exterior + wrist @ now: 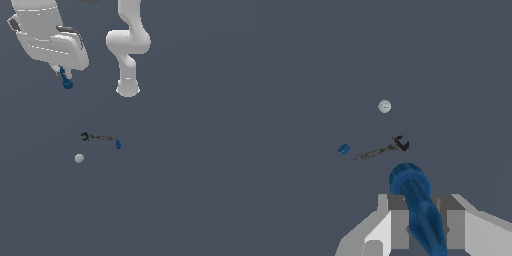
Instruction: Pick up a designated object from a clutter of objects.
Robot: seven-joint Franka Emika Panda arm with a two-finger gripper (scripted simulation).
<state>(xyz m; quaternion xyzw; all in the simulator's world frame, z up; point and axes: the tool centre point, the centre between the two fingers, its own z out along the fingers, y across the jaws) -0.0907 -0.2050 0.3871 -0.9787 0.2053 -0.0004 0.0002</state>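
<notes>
My gripper [63, 75] is high at the exterior view's upper left, shut on the dark-blue peg-like piece [66, 82], whose round bulb hangs below the fingers. In the wrist view the gripper [420, 220] clamps the peg [413, 192] by its stem, bulb pointing away. The rest of the clutter lies on the floor far below: a thin black wrench [95, 136], a small blue teardrop piece [118, 144] at its end, and a pale grey ball [79, 158]. They also show in the wrist view: wrench [381, 149], teardrop [344, 149], ball [384, 106].
The arm's white base [128, 87] stands on the dark grey floor behind the clutter, to the exterior view's right of the gripper. The floor [190, 200] is a flat, plain surface all around.
</notes>
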